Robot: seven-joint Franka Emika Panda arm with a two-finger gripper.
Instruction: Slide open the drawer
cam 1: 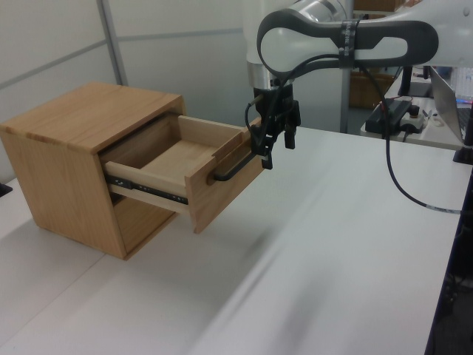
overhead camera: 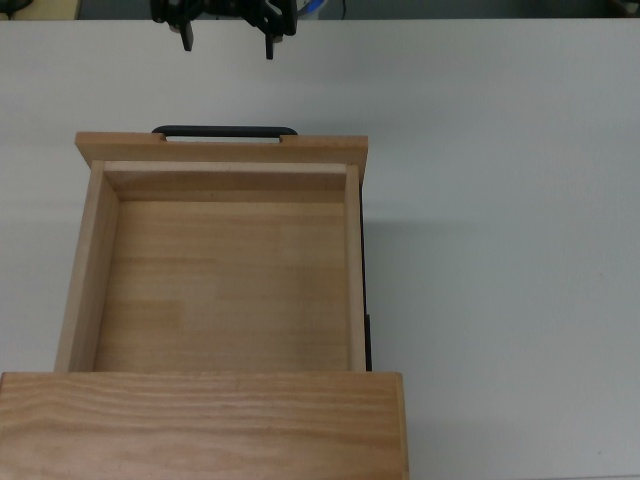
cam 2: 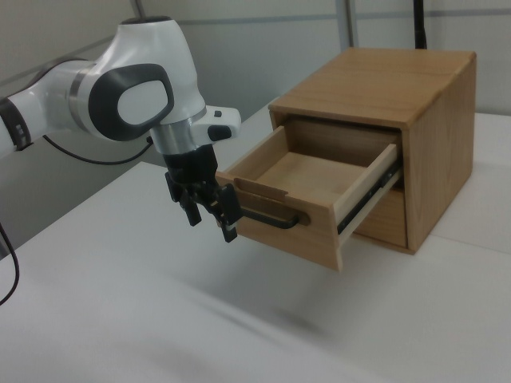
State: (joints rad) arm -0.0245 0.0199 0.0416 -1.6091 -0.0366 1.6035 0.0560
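Note:
The light wooden drawer (overhead camera: 225, 285) stands pulled far out of the wood-grained cabinet (overhead camera: 200, 425), its inside bare. A thin black bar handle (overhead camera: 225, 131) sits on its front panel. My gripper (overhead camera: 228, 42) is open, with nothing between its fingers, and hangs just beyond the handle without touching it. In the left view the gripper (cam 1: 276, 149) is at the right end of the handle (cam 1: 229, 168), by the drawer (cam 1: 177, 159). In the right view the gripper (cam 2: 211, 223) hangs left of the handle (cam 2: 267, 219) and the drawer (cam 2: 303, 179).
The cabinet (cam 1: 74, 126) rests on a broad white table (overhead camera: 500, 250). Black slide rails (cam 1: 144, 188) show along the drawer's side. A black cable (cam 1: 403, 185) trails from the arm. A desk with equipment (cam 1: 403, 111) stands behind the table at the left view's right.

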